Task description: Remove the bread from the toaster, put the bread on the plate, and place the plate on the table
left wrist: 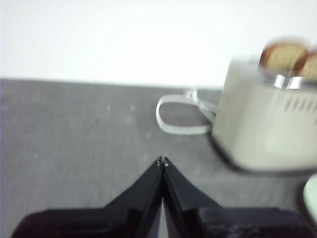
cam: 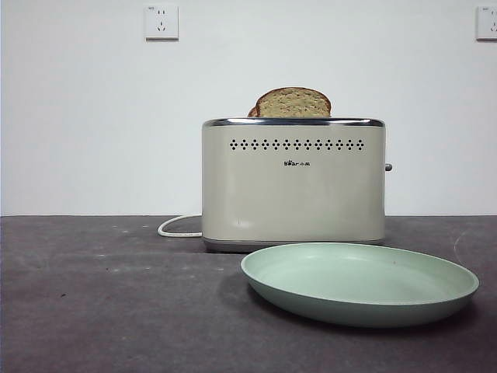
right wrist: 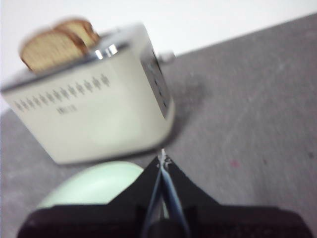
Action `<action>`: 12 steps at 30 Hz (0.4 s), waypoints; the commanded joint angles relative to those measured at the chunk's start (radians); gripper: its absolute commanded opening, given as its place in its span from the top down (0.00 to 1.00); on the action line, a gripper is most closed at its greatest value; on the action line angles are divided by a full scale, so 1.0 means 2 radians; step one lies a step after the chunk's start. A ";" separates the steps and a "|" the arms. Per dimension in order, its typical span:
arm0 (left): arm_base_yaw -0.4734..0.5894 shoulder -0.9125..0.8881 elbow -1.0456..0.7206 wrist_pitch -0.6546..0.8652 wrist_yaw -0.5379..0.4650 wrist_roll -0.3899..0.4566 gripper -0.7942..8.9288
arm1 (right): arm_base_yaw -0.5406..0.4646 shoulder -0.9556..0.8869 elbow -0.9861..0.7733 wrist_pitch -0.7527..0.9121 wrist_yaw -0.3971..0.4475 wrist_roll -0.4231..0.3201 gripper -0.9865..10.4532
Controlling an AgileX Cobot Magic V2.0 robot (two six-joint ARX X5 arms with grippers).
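Front view: cream toaster (cam: 293,184) stands upright on the dark bench (cam: 101,303), white cord (cam: 177,227) trailing off its side. Bread (cam: 293,102) sticks up out of the top slot, brown crust, speckled face; a second slice (cam: 253,112) peeks out just behind it. Mint-green plate (cam: 359,281) lies flat on the bench in front of the toaster, close to it, nothing on it. Two wall sockets (cam: 161,22) high on the white wall. No arm shows in this view. Left wrist view: left hand (left wrist: 162,161) pinched closed, holding nothing, above bare bench, toaster off to one side, blurred. Right wrist view: right hand (right wrist: 162,159) also closed and not gripping anything, above the plate's edge near the toaster.
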 commanded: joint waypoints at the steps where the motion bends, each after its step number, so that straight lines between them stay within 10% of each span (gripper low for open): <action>1: 0.001 0.009 0.029 -0.011 -0.001 -0.027 0.92 | 0.001 0.022 0.031 0.004 -0.014 0.016 0.92; 12: 0.001 0.108 0.214 -0.146 0.012 -0.003 0.92 | 0.014 0.195 0.248 -0.178 -0.068 -0.068 0.92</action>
